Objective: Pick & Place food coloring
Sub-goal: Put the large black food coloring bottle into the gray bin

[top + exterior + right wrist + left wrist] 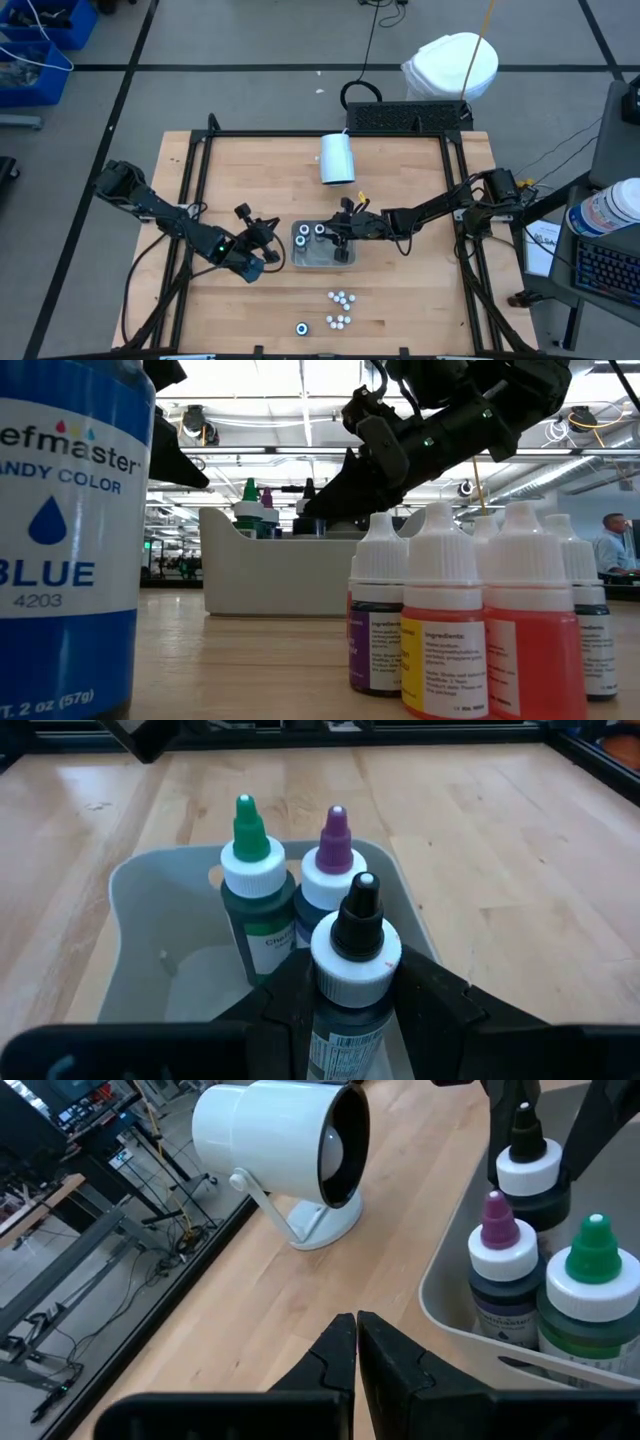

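Right now the right end effector (355, 995) pinches a black-tipped bottle (352, 970) over the grey tray (140, 920), touching the green-tipped bottle (250, 890) and purple-tipped bottle (333, 870). Left end effector (356, 1360) sits pressed together beside the tray, white lamp standing on the bench (400, 310) behind.

We look straight down from overhead, level across the tabletop (400, 300) up close; both wrists share the tray (140, 920).

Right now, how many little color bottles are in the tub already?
Two sit in the grey tub: the green-tipped bottle and the purple-tipped bottle. The right hand holds the black-tipped bottle over the tub. The small bottles and the blue bottle wait on the table.
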